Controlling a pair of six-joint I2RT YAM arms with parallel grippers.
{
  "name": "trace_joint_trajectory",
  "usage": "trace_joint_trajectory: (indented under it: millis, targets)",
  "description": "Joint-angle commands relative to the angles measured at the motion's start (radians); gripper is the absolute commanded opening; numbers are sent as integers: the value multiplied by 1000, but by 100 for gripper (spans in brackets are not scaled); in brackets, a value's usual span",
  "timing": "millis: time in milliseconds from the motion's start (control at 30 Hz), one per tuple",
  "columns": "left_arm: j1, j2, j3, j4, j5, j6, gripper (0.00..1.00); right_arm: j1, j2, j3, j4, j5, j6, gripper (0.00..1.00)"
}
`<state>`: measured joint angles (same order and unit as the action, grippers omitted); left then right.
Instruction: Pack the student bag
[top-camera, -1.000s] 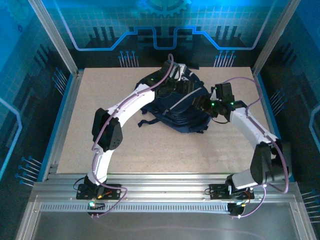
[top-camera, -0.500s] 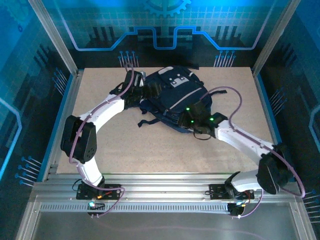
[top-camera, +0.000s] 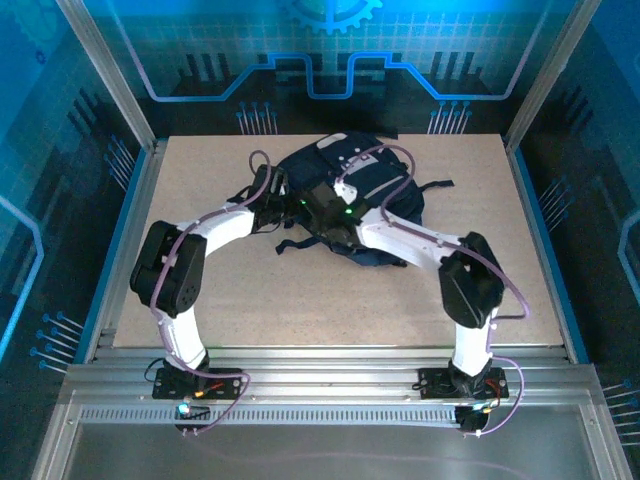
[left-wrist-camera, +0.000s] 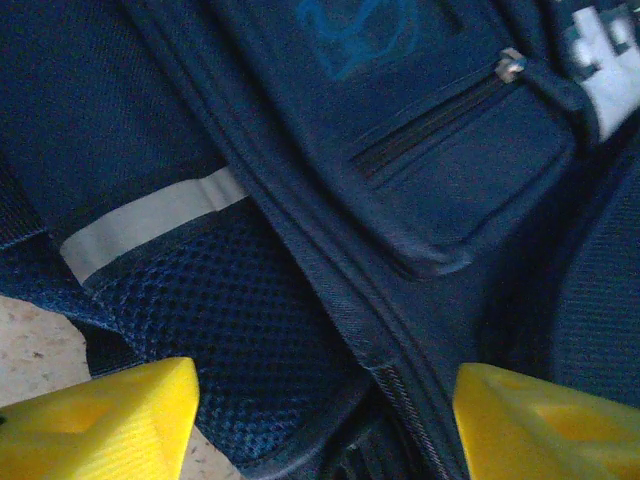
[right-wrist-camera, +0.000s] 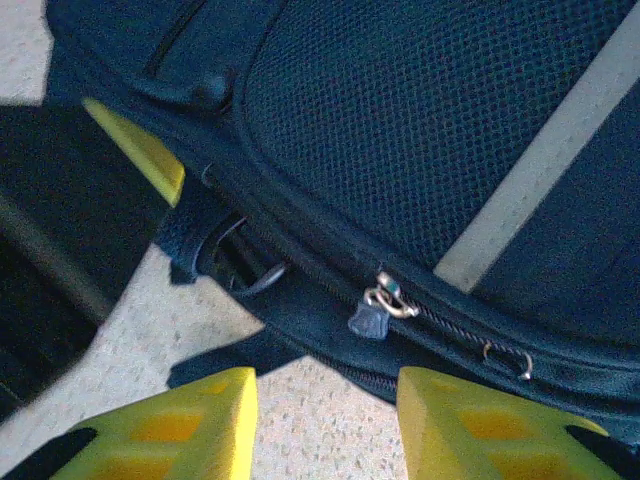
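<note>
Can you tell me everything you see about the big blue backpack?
The student bag is dark navy fabric, lying flat on the table toward the back. It has a grey-white stripe, mesh panels, a zipped pocket, a metal zipper pull and black straps trailing beside it. The left claw and right claw are open, right at its edge.
</note>
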<state>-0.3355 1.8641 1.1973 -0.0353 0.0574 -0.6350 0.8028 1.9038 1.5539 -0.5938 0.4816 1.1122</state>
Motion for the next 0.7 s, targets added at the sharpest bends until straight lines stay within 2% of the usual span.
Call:
trace_joint_trajectory:
  millis: [0, 100, 233, 667]
  targets:
    - [8, 52, -13, 76, -3, -27, 62, 39, 90, 140, -248, 180, 116, 41]
    - [7, 77, -11, 81, 8, -28, 58, 48, 175, 256, -379, 229, 168, 41]
    - [8, 74, -35, 111, 21, -40, 58, 46, 241, 308, -420, 251, 211, 40]
    - [10, 73, -43, 115, 3, -46, 59, -22, 314, 277, -311, 254, 179, 34]
